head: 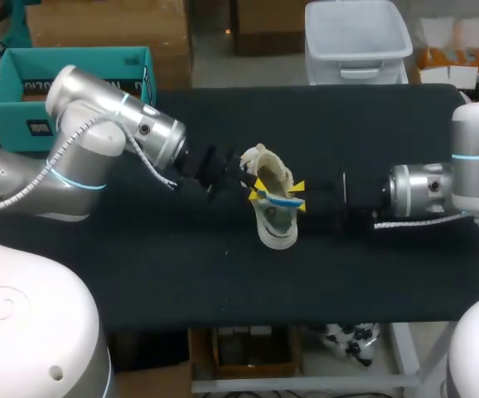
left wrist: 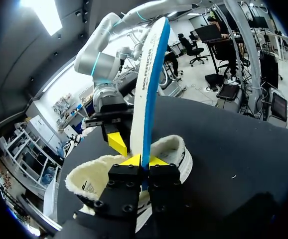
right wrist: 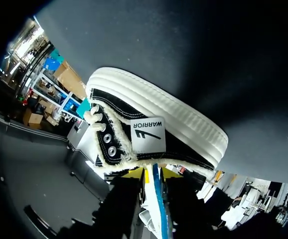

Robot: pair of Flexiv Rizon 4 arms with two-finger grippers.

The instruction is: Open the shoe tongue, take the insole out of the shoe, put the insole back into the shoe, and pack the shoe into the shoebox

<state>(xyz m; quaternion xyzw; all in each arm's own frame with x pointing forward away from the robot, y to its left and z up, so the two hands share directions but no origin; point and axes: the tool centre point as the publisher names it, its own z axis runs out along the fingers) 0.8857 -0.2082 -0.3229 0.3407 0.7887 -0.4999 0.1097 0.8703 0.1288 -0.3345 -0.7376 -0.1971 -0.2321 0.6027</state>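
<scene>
Insole: white with a blue edge, lifted above the shoe's opening and held at one end. In the left wrist view it rises on edge straight out from the fingers.
Shoe: in the middle of the table, under the insole. It has a black side, a ribbed white sole and a fleecy cream lining.
Left gripper: just above the shoe's opening, its yellow tips pinching the insole's near end from both sides.
Right gripper: on the shoe's other side, facing the left one. Its fingers are closing on the insole, with the shoe's side just ahead.
Table: a flat black top, with both arms reaching in over it from opposite ends.
Box: teal and open, off the table's far left corner, behind the left arm and well apart from the shoe.
</scene>
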